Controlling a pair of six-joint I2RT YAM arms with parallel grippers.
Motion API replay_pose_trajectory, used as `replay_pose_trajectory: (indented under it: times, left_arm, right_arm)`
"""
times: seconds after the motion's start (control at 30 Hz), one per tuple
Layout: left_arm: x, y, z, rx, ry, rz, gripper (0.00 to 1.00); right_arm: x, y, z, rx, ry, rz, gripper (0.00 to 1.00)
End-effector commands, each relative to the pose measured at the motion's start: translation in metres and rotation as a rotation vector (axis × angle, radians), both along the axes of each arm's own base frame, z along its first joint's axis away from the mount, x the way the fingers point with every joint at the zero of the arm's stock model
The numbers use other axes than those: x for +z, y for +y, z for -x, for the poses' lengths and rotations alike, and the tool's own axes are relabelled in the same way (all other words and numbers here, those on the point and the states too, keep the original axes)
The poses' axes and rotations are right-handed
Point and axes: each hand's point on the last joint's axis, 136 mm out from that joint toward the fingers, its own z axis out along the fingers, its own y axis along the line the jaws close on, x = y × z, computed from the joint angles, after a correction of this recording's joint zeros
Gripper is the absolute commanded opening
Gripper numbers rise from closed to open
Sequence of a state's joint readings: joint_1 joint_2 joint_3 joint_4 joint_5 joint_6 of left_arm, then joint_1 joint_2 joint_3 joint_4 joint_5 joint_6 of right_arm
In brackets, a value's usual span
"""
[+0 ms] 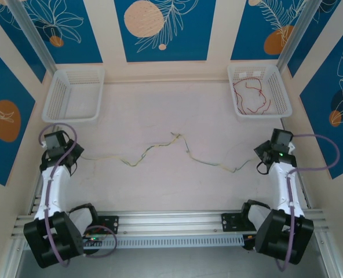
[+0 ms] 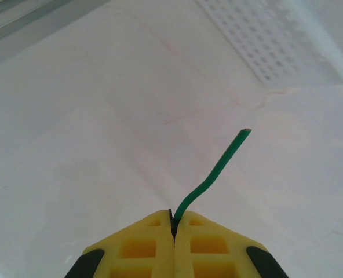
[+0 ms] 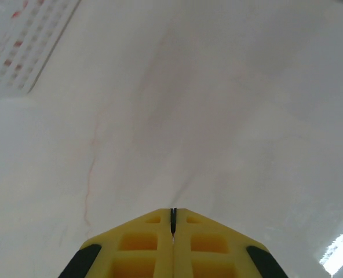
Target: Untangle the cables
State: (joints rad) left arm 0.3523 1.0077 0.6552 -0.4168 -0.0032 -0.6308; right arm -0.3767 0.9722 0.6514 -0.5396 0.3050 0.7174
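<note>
- one basket (image 1: 280,95) at far right holds a red cable (image 1: 260,91).
- left pincer (image 2: 172,223) pinches a green cable (image 2: 221,165) end.
- right pincer (image 3: 172,217) pressed together over the table (image 3: 229,104).

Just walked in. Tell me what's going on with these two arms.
They're untangling thin cables. The left gripper is shut on the end of a green cable; the right gripper is shut too. Between them pale yellow and green cables stretch across the table, twisted together mid-way; whether the right one pinches them can't be told. A red cable lies in the right basket.
</note>
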Motion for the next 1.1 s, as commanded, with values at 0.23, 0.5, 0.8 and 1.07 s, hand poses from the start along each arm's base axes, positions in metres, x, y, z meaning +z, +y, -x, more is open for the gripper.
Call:
replay_pose_trajectory:
  times: [0.23, 0.5, 0.8, 1.07]
  left_arm:
    - [0.033, -0.078, -0.026, -0.363, -0.066, -0.08, 0.0]
    - [0.01, -0.119, -0.034, -0.503, 0.031, -0.05, 0.0]
    - [0.006, -0.124, -0.033, -0.534, 0.025, -0.034, 0.0]
    - [0.003, -0.136, -0.037, -0.578, 0.006, 0.008, 0.0]
  right_arm:
    - [0.037, 0.1, -0.048, 0.436, -0.277, -0.178, 0.0]
    - [0.033, 0.208, -0.073, 0.825, -0.135, -0.001, 0.0]
    - [0.029, 0.184, -0.065, 0.739, -0.028, 0.138, 0.5]
    - [0.071, 0.198, -0.058, 0.835, -0.163, 0.178, 0.58]
